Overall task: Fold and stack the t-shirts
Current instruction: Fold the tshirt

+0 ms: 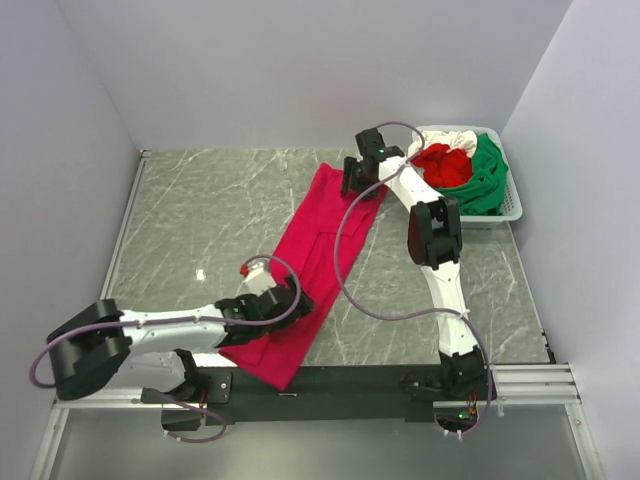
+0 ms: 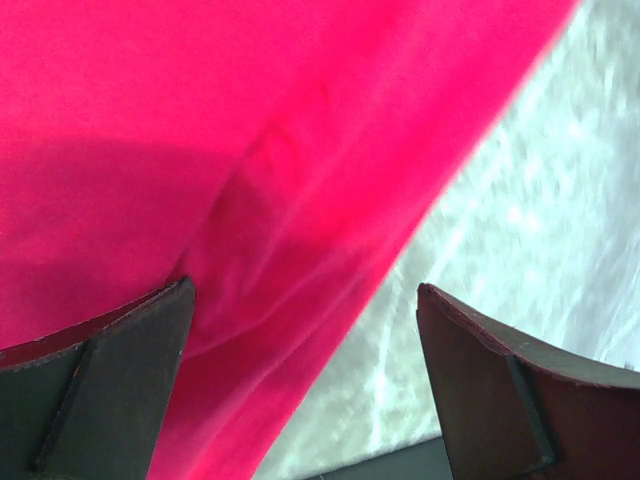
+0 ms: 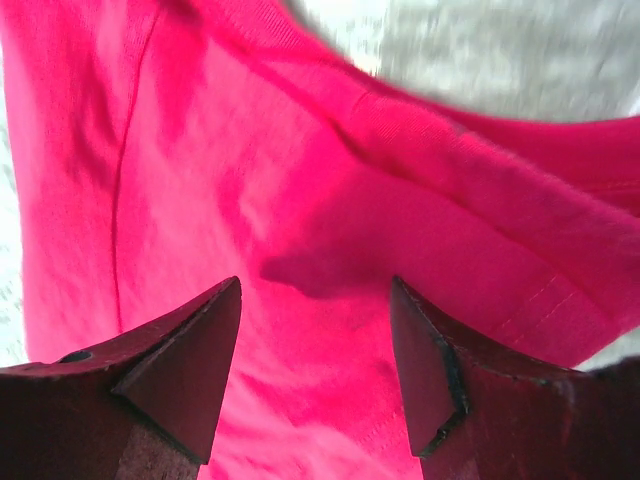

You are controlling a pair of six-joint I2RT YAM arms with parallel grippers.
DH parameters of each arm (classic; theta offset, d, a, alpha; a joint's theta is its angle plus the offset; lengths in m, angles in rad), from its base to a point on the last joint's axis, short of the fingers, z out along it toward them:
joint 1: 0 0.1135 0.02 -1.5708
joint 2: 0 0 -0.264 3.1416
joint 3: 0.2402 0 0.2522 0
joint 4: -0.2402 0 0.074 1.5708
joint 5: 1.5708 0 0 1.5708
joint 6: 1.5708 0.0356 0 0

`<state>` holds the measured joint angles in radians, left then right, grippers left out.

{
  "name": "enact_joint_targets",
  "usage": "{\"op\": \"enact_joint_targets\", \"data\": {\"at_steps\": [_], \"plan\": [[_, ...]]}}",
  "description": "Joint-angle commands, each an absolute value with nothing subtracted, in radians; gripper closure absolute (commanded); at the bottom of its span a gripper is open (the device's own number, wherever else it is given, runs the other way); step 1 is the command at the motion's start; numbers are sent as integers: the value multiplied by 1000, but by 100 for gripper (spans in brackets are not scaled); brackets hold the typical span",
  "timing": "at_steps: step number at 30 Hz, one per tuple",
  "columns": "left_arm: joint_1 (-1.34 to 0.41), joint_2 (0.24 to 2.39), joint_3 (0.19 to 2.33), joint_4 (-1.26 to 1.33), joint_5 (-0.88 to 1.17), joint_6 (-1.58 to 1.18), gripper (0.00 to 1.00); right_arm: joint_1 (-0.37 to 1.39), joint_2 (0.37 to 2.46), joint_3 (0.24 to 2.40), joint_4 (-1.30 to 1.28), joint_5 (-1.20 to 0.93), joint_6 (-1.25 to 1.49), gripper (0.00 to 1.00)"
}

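A large crimson t-shirt (image 1: 318, 255) lies folded lengthwise in a long diagonal strip on the marble table. My left gripper (image 1: 300, 300) hovers open over the strip's right edge near its lower end. In the left wrist view the cloth's edge (image 2: 300, 200) runs between the wide-apart fingers (image 2: 150, 340), with bare table to the right. My right gripper (image 1: 355, 180) is at the strip's far end, open over the cloth (image 3: 300, 200) near a seamed edge, with nothing pinched. Red (image 1: 445, 165), green (image 1: 487, 180) and white (image 1: 445, 137) t-shirts are piled in the basket.
A white slotted basket (image 1: 512, 205) stands at the back right against the wall. Grey walls close in the table on the left, back and right. The black mounting rail (image 1: 330, 380) runs along the near edge.
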<state>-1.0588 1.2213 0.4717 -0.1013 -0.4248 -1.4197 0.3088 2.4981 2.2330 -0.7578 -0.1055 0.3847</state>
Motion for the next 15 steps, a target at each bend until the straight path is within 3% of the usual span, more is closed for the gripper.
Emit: {"op": "enact_joint_targets", "data": {"at_steps": [1,8,15], "plan": [[-1137,1281,552,-98,-377,-1448,1,279,2554,2312,-801,-115,397,32],[-1184,1344,719,-66,-385,-1307,1,262,2462,2215,-588,-273,373,29],[-1184,1258,761,-139,-491,-1229,1,268,2090,1907,-402,-206,290,28]]}}
